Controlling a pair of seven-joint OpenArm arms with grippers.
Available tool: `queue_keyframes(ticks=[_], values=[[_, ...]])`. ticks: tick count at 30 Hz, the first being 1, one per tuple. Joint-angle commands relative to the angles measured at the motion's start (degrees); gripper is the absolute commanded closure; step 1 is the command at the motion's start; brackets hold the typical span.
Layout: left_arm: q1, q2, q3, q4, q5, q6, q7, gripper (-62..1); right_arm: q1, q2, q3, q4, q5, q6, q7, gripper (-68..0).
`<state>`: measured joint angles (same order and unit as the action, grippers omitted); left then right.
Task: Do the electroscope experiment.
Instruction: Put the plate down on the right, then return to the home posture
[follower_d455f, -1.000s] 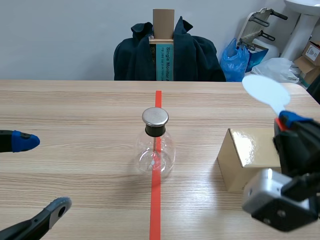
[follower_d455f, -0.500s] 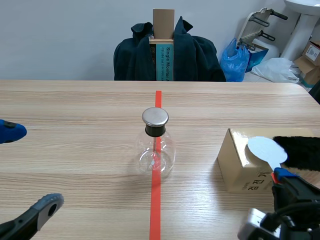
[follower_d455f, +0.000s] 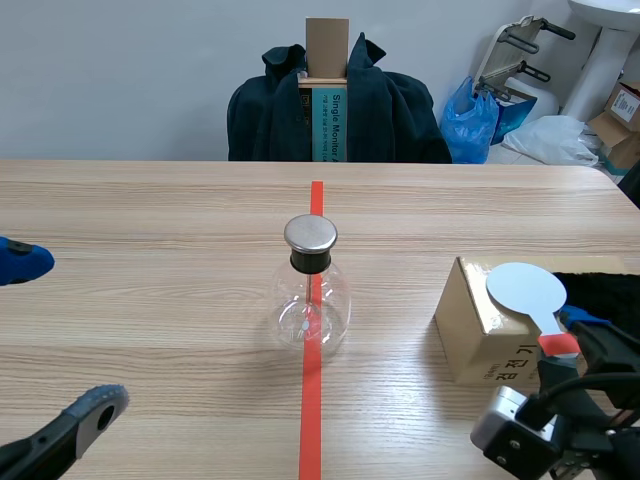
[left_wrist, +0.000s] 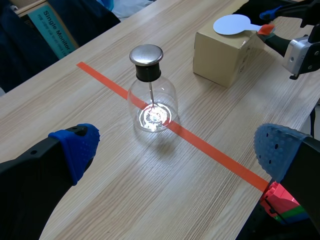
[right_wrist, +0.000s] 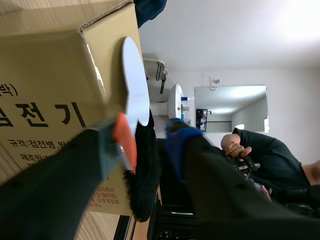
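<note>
The electroscope, a glass flask (follower_d455f: 310, 300) with a metal cap (follower_d455f: 311, 234), stands on the red tape line at the table's middle; in the left wrist view the flask (left_wrist: 152, 100) is ahead of my gripper. My left gripper (follower_d455f: 55, 335) is open, well to the left of it, with nothing between its fingers (left_wrist: 75, 147). My right gripper (follower_d455f: 568, 335) is opening at the orange handle of a white disc paddle (follower_d455f: 525, 290). The disc (right_wrist: 134, 85) lies over a cardboard box (follower_d455f: 485, 350), beside a black fur cloth (follower_d455f: 600, 295).
A chair draped with a dark jacket (follower_d455f: 390, 110) stands behind the table's far edge, with a blue bag (follower_d455f: 470, 120) to its right. Small coloured bricks (left_wrist: 282, 205) show beside my left gripper's finger in the left wrist view. A person (right_wrist: 255, 145) is seen beyond the fur in the right wrist view.
My right gripper came down from a raised position, bringing the paddle onto the box top. My left gripper drew back slightly to the left.
</note>
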<state>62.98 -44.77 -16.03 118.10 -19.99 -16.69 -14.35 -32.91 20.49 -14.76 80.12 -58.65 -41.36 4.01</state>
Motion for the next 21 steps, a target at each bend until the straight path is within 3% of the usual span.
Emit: queue_keyframes(ticks=[1, 5, 8, 12, 21], values=[[-0.15, 0.31, 0.46, 0.46, -0.57, -0.15, -0.63, -62.3, 0.09, 0.76, 0.02, 0.87, 0.09, -3.5, 0.2, -34.5], [-0.15, 0.31, 0.46, 0.46, -0.57, -0.15, -0.63, -62.3, 0.09, 0.76, 0.02, 0.87, -0.57, -3.5, 0.15, -58.6], [-0.15, 0.31, 0.46, 0.46, -0.57, -0.15, -0.63, -62.3, 0.09, 0.79, 0.02, 0.87, -1.64, -3.5, 0.15, -67.1], [-0.15, 0.31, 0.46, 0.46, -0.57, -0.15, -0.61, -62.3, -1.05, 1.62, 0.11, 0.87, -2.64, -3.5, -2.56, -67.9], [-0.15, 0.31, 0.46, 0.46, -0.57, -0.15, -0.61, -62.3, -13.2, 5.6, 0.15, 2.14, -1.2, -3.5, -1.09, -67.9]])
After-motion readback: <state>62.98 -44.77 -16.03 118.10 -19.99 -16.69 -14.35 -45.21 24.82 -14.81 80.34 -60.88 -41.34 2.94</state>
